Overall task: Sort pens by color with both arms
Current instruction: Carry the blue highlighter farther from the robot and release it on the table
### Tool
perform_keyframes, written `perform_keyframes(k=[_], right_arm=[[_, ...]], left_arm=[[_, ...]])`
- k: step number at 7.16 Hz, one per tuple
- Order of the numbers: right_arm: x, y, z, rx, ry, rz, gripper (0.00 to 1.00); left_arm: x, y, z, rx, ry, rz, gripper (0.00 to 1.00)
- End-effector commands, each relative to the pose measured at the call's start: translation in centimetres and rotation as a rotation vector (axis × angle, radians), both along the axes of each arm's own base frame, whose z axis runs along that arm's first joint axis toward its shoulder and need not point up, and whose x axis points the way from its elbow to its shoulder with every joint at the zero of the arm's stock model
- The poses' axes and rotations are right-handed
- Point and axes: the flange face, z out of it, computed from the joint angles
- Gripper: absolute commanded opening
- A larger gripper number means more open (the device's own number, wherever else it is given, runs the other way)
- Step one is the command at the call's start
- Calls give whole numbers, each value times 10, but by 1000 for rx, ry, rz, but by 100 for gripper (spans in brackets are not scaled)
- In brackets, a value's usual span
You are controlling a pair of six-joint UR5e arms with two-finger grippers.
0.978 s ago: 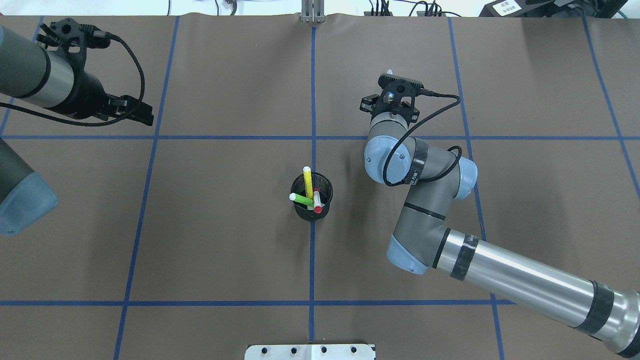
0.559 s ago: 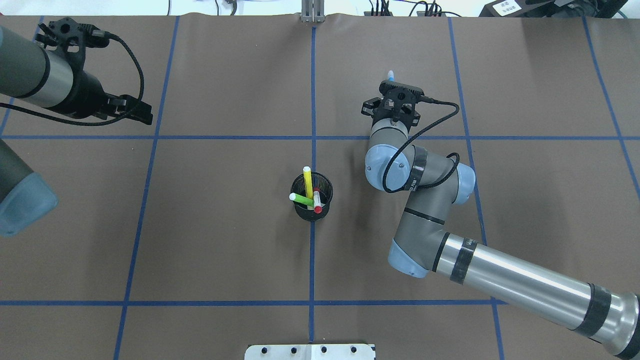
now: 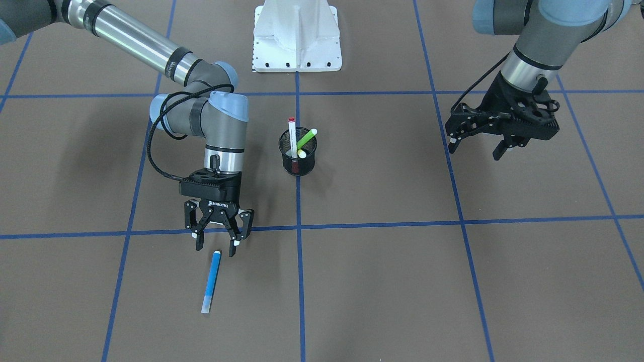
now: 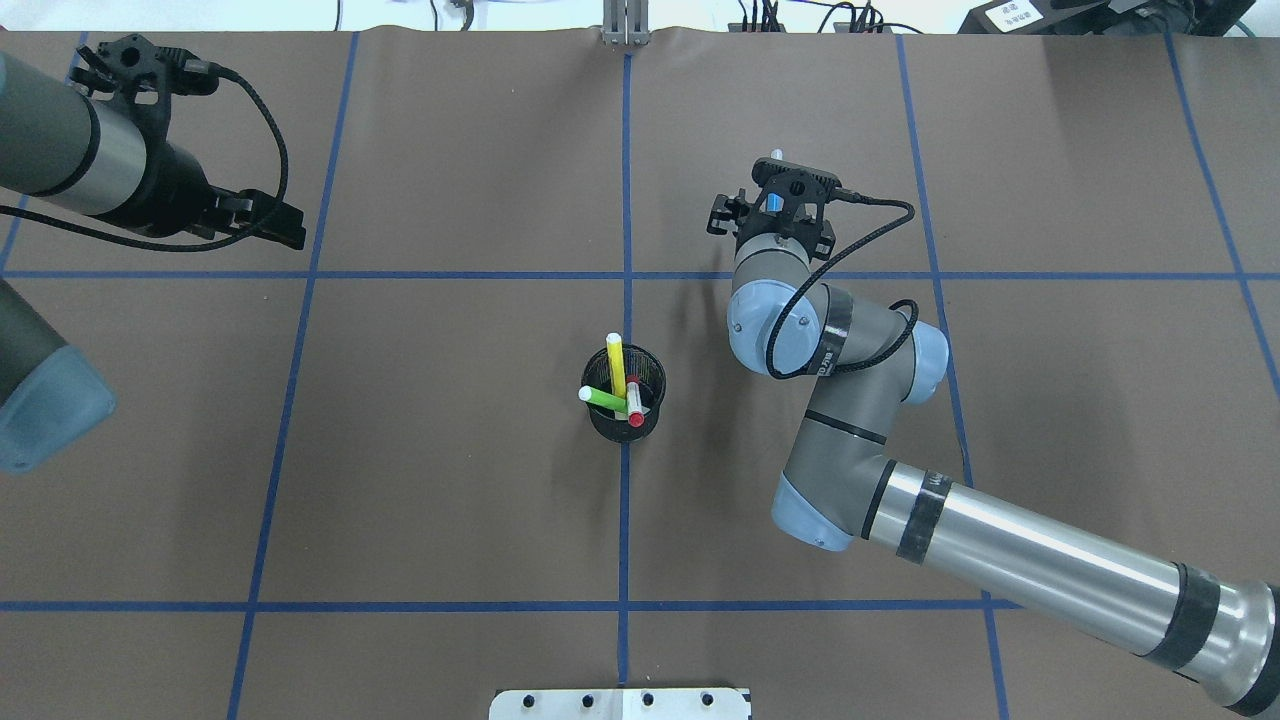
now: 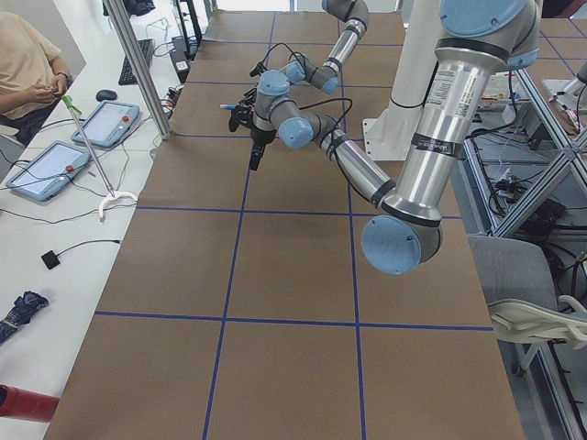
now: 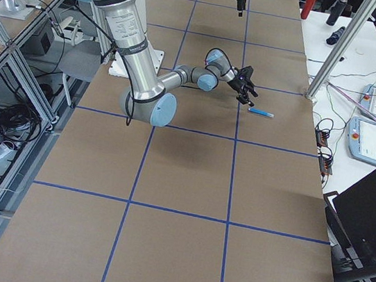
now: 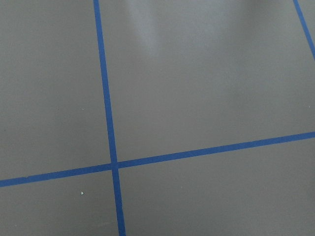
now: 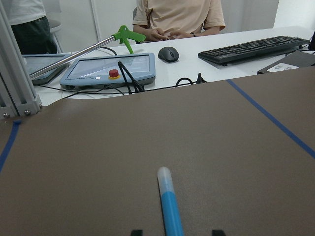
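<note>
A slim blue pen (image 3: 211, 281) lies flat on the brown surface (image 4: 450, 450).
The left black two-finger claw (image 3: 475, 151) hangs open, empty; a yellow pen (image 4: 616, 365), a green pen (image 4: 603, 399) and a red-ended white pen (image 4: 634, 405) stand in a black mesh cup (image 3: 298, 162); the right claw (image 3: 215, 247) hovers open, empty, over the blue one's end.

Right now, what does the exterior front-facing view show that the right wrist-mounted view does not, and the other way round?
Only the front-facing view: the black mesh cup holding the green pen, the yellow pen and the white pen with a red end; the white pedestal; and the open right hand and left hand.
Only the wrist view: a seated person, a keyboard, a mouse and a control panel beyond the table's edge.
Both: the blue pen lying flat on the brown table.
</note>
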Motion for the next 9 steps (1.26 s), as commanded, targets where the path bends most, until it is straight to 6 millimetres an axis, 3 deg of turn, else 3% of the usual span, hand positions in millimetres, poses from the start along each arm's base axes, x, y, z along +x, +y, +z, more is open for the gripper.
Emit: perform_keyframes(k=[1,2,3,4,6,9], right_arm=[[20,-10,-21,-69,-71,-159,99],[39,-21,-27,-110,-118,-218,99],[58,-31,-32,-172,-124,-286,99],[90,-36,-50,-215,-119,-368,99],[158,-45,-67,-290,-94,-516,99],[217,-38,-31,-269,-45,-624,100]], left_arm=[[2,1,0,-4,0,2,100],[9,2,-6,-16,9,0,100],[29,10,-16,-48,32,-4,100],[47,16,-31,-85,50,-7,100],[84,26,-83,-181,37,-29,100],[161,79,-151,-295,12,-55,100]])
